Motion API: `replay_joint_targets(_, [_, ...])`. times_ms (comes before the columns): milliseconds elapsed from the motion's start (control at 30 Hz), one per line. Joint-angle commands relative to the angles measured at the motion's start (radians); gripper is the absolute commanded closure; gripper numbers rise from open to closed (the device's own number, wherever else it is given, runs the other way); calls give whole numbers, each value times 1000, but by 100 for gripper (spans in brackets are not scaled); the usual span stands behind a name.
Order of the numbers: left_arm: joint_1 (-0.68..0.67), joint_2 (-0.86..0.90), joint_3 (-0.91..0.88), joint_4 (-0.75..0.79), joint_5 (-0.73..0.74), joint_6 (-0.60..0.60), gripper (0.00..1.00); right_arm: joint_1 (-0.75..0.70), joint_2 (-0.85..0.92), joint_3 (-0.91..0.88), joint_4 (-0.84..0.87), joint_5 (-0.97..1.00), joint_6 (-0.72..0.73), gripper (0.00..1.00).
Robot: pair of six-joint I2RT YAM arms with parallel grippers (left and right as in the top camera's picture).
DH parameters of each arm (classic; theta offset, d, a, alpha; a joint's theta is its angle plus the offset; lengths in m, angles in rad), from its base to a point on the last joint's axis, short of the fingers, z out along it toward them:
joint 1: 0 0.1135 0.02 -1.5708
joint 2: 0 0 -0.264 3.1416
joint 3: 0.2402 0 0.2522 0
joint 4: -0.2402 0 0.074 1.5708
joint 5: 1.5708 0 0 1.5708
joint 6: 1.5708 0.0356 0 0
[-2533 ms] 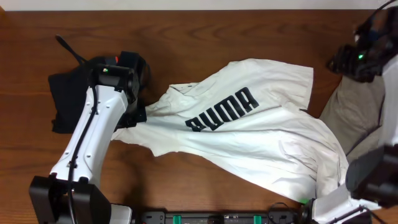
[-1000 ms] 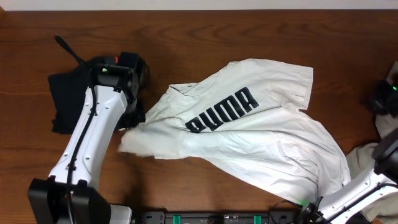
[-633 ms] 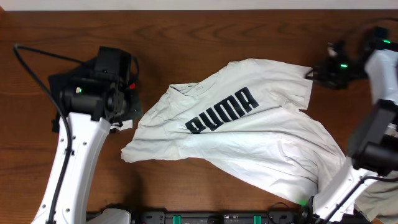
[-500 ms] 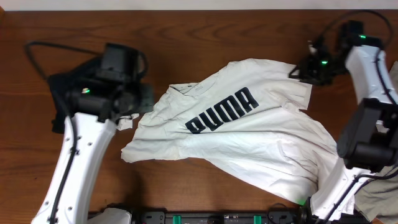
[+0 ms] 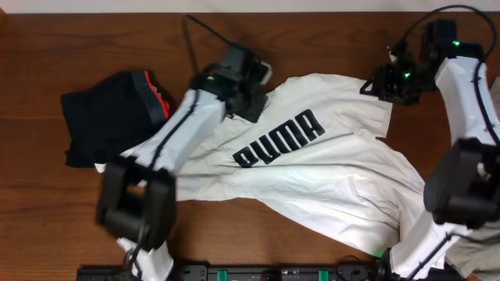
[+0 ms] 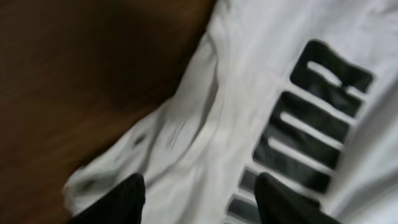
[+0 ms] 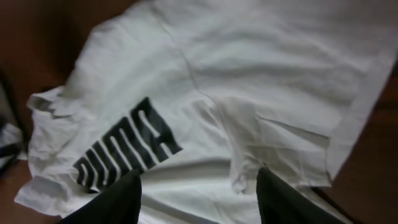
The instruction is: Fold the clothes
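Left gripper [image 6: 199,202] over T-shirt [image 5: 312,172] collar [image 6: 186,127], right gripper [image 7: 199,199] over far-right sleeve [image 7: 292,93]; fingers apart, empty, likely lining up grasps.

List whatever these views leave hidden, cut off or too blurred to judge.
- Overhead: the left arm covers one sleeve of the white T-shirt and the black garment's near edge.
- Overhead: the pale garment is cut off by the frame corner and partly hidden behind the right arm.
- Left wrist: motion blur makes the collar label unreadable.
- Both wrist views: only the tips of the jaws show, the rest cut off by the bottom edge.
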Motion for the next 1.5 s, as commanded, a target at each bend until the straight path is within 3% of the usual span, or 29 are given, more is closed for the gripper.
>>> replay_joint_targets(0, [-21,66,6,55,21,100,39,3,-105,17,-8,-15,-17,41])
replay_joint_targets(233, [-32,187,6,156,21,118,39,2,-180,17,-35,-10,-17,37])
replay_joint_targets(333, [-32,226,6,186,21,124,44,5,-181,16,-58,12,-17,37])
replay_joint_targets(467, [-32,266,6,209,20,155,61,11,-181,16,-69,34,-17,37])
replay_joint_targets(600, [-23,286,6,230,-55,161,94,12,-181,16,-69,34,-16,37])
replay_joint_targets(733, [18,296,6,261,-155,137,94,17,-181,16,-73,34,-17,39])
replay_joint_targets(900, [135,300,6,341,-343,-43,94,28,-181,16,-84,38,-17,38])
replay_joint_targets(1067, [262,300,21,351,-338,-159,94,65,-181,7,-87,73,-16,35])
replay_joint_targets(1267, [303,286,32,314,-274,-161,94,138,-169,-56,-57,271,32,30])
replay_joint_targets(1467, [295,212,32,276,-275,-161,64,172,-161,-217,83,378,32,23])
